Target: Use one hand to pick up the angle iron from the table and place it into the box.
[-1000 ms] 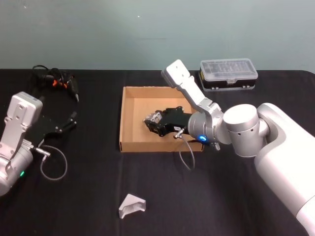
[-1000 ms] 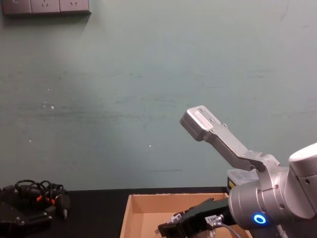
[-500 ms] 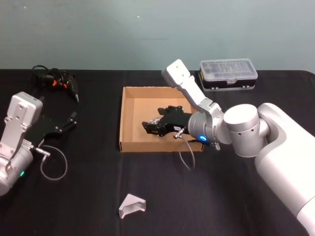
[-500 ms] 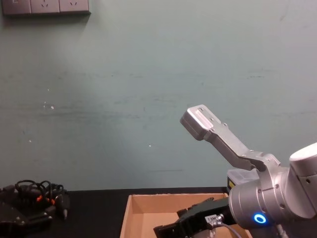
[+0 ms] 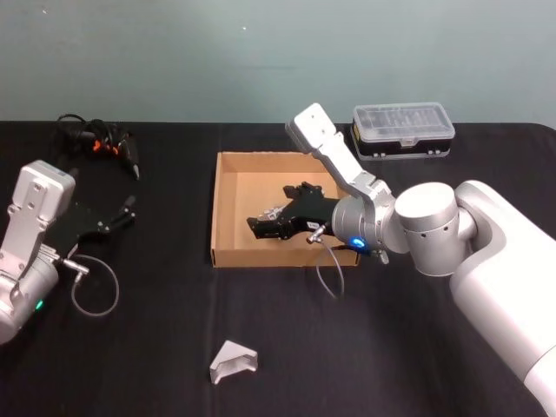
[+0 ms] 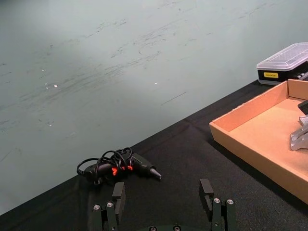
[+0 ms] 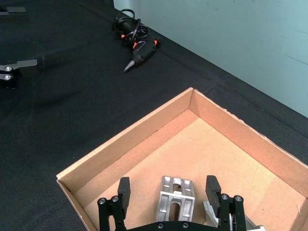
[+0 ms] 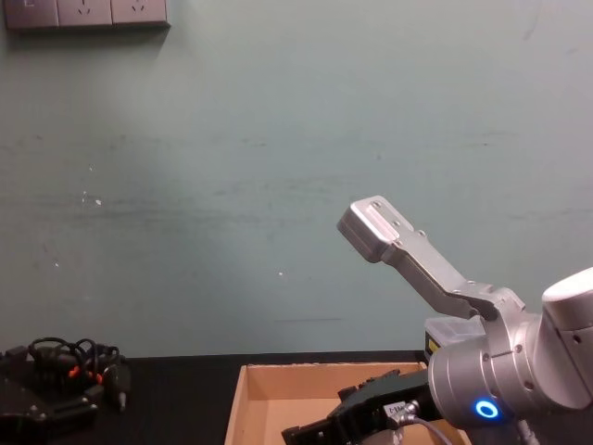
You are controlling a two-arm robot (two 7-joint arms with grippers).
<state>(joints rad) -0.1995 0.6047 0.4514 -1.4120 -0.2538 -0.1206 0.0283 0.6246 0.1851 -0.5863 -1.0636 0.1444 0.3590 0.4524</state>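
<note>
Black tabletop (image 5: 156, 330), head view. My left hand (image 5: 122, 215) sits parked at the left edge, fingers apart. An angle iron (image 5: 234, 363) lies on the tabletop near the front. Further right, my right hand (image 5: 265, 224) hangs over the box (image 5: 215, 208), fingers apart; a second iron (image 7: 175, 199) lies on the box floor between them, touching neither.

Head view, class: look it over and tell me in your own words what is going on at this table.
The right gripper hangs over the cardboard box, its fingers open. An angle iron lies on the box floor between them, not gripped. A second angle iron sits on the black table, nearer the robot and outside the box. The left gripper is parked open over the table's left side.
</note>
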